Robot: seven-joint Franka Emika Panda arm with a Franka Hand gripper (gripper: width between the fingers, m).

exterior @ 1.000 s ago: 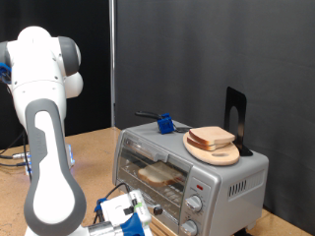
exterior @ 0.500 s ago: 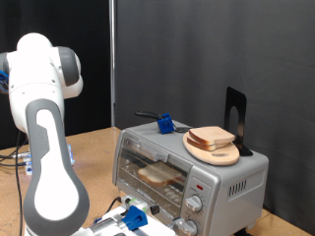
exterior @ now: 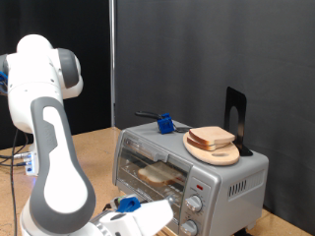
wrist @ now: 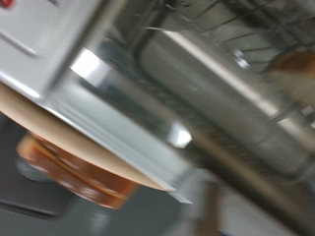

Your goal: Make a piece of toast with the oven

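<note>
On top of the oven (exterior: 187,165) I see a round wooden plate (exterior: 214,152) carrying two slices of bread (exterior: 212,137), a blue object (exterior: 165,124) and a black stand (exterior: 235,118) behind. Another piece of toast (exterior: 159,175) lies inside on the rack, behind the glass door. My gripper (exterior: 128,210) sits low in front of the oven's door, just below that toast. Its fingers are cut off by the frame edge, so I cannot tell their state. The wrist view is blurred; I make out the oven's metal (wrist: 197,74), the plate's edge and some bread.

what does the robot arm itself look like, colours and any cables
The arm has glossy white rounded shells with grey bands along its links and a dark grey joint cap near the top. Blue parts show by the white hand at the gripper. Thin cables trail behind it at the exterior view's left.
</note>
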